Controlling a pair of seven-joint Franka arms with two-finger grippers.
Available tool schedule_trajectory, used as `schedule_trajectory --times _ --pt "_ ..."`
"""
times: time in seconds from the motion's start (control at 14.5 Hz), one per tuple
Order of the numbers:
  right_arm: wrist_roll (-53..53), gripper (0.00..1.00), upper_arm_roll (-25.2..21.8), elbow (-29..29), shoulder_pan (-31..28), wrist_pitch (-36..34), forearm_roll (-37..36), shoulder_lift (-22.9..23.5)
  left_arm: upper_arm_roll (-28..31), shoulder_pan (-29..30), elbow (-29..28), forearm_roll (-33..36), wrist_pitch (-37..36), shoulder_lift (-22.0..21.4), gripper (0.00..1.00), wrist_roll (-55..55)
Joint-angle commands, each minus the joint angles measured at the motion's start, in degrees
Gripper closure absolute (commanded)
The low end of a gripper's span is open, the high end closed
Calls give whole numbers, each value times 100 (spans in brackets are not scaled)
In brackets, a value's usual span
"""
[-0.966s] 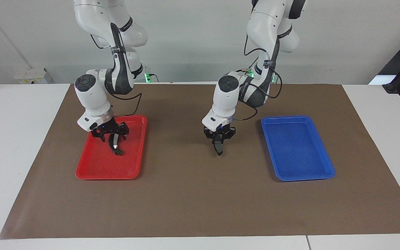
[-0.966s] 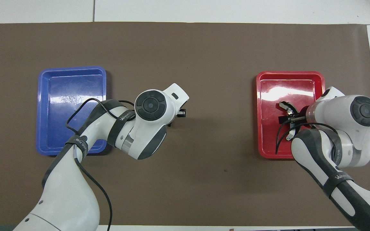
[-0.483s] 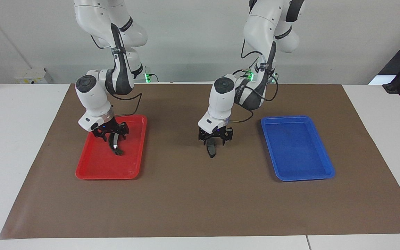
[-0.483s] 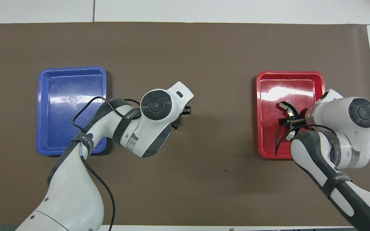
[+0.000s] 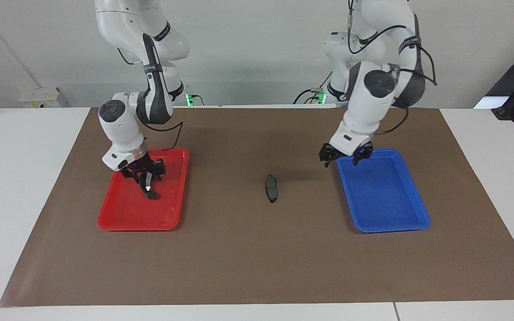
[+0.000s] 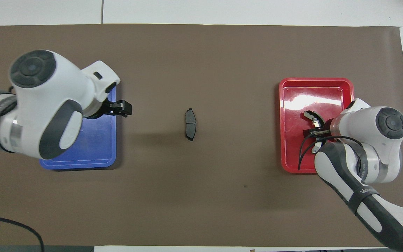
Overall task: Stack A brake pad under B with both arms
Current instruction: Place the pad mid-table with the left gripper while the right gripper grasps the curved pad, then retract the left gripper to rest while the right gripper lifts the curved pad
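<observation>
The A brake pad, a short flat dark grey piece, lies alone on the brown mat midway between the two trays; it also shows in the overhead view. B, the black crescent shoe with a silver strip, is in the red tray; it also shows in the overhead view. My right gripper is down at B's middle, which it partly hides in the overhead view. My left gripper is open and empty, raised over the blue tray's edge on the side toward the pad.
The brown mat covers most of the white table. The blue tray stands toward the left arm's end and the red tray toward the right arm's end. The left arm's wrist covers much of the blue tray from above.
My left gripper has let go of the A brake pad on the mat, opened, and risen back toward the blue tray. My right gripper has stayed at B in the red tray.
</observation>
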Motion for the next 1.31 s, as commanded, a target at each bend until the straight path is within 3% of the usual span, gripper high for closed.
schedule_trajectory --times 0.0,0.07,0.14,0.55,0.69,1.24 --pt "-209 79 31 -53 -64 66 133 -12 -55 747 -119 -89 -297 -447 0 791" --pt "-166 96 31 -27 -64 22 133 -12 -55 932 38 -89 -499 -492 0 889" --pt "-157 100 31 34 -82 -109 133 -4 -46 1056 275 -89 -806 -484 0 933" --pt "176 100 57 1325 111 -1733 133 40 -29 1479 1875 -71 -2433 -106 0 1442" --pt "405 100 57 1659 453 -2173 133 40 -29 1532 1781 -71 -2479 -185 0 1663" --pt "2171 100 66 2371 2148 -2149 141 479 -29 1541 1596 -71 -2426 -273 0 1637"
